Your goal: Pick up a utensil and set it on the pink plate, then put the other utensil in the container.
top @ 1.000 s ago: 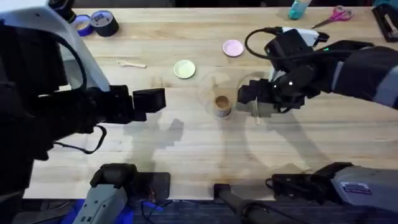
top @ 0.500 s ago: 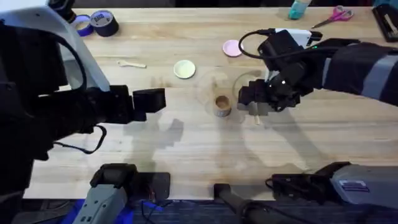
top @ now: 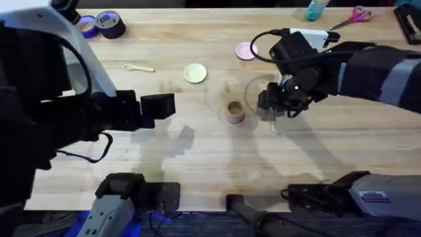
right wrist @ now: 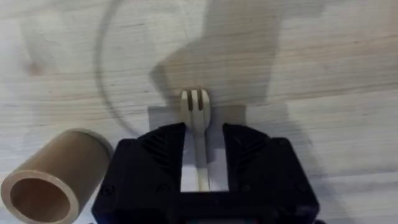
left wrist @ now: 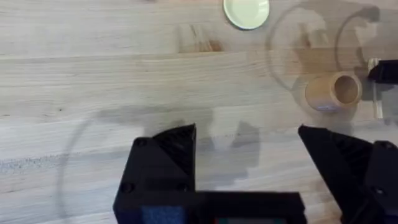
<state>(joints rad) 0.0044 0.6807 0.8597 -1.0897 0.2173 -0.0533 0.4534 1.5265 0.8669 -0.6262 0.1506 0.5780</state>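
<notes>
My right gripper [right wrist: 200, 163] was down over the fork [right wrist: 198, 134] with a finger on either side of its handle; there was a sliver of daylight on each side, so I'd call it straddling, not yet pinching, and I couldn't tell if the pads were touching the wood at all; the tines poked out past my fingertips and the whole fork lay flat on the table [top: 197, 158]

Biggest worry from there: the handle was thin and sat right on the wood, so if I closed too high I'd have pinched air, and too low I'd have scraped the tabletop; also the fork could roll or pivot as the fingers met it and end up skewed in the grip

The container [top: 235, 112] was just beside my gripper, standing upright with the mouth open toward the camera in my wrist view; it looked ready to tip over if I nudged it while lifting out, which would've made the spoon part harder

The pink plate [top: 245, 51] sat farther back with my own arm partly over it; small target, so a crooked fork might hang off the rim

The spoon [top: 139, 66] was way over on the left near the yellow plate [top: 195, 73]; my left gripper [left wrist: 249, 146] hung above bare table, fingers spread wide, holding nothing
</notes>
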